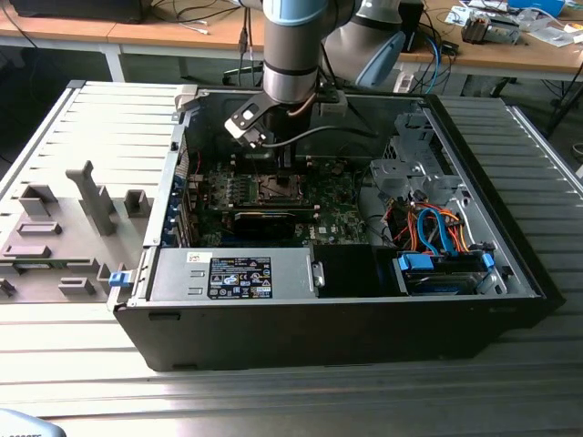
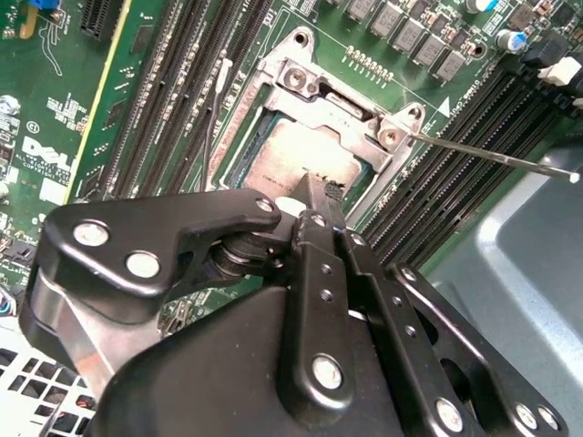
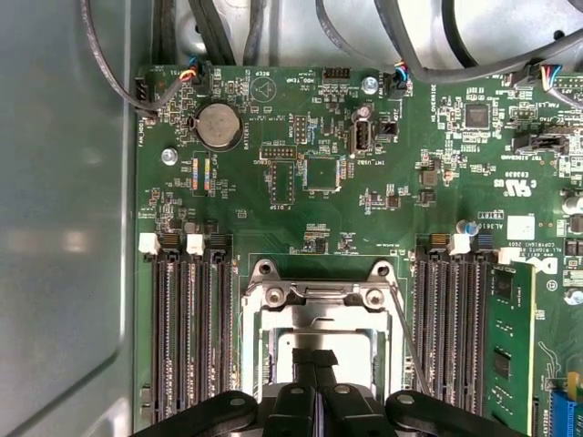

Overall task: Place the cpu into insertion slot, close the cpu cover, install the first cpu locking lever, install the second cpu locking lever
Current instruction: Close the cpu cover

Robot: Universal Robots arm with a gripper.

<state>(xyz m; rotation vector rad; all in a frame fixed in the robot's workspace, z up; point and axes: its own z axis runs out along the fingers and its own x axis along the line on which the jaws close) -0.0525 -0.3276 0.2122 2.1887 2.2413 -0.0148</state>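
The insertion slot (image 1: 277, 188) sits on the green board inside the open computer case. In both wrist views the cpu (image 2: 290, 157) (image 3: 277, 353) lies in it, pale face up. The grey cpu cover (image 2: 332, 98) (image 3: 319, 315) lies flat around the cpu as a frame. My gripper (image 2: 319, 189) (image 3: 317, 362) hangs right over the cpu, fingers pressed together with nothing seen between them. In the exterior view the gripper (image 1: 276, 157) is just above the slot. A thin metal locking lever (image 2: 492, 155) (image 3: 408, 326) juts out free from the socket's corner.
Black memory slots (image 3: 187, 328) flank the socket on both sides, one holding a green memory stick (image 3: 503, 337). A long black card (image 1: 264, 221), drive bays with orange and blue cables (image 1: 437, 232) and the case walls (image 1: 346, 319) surround the board. A grey fixture plate (image 1: 64, 228) lies at the exterior view's left.
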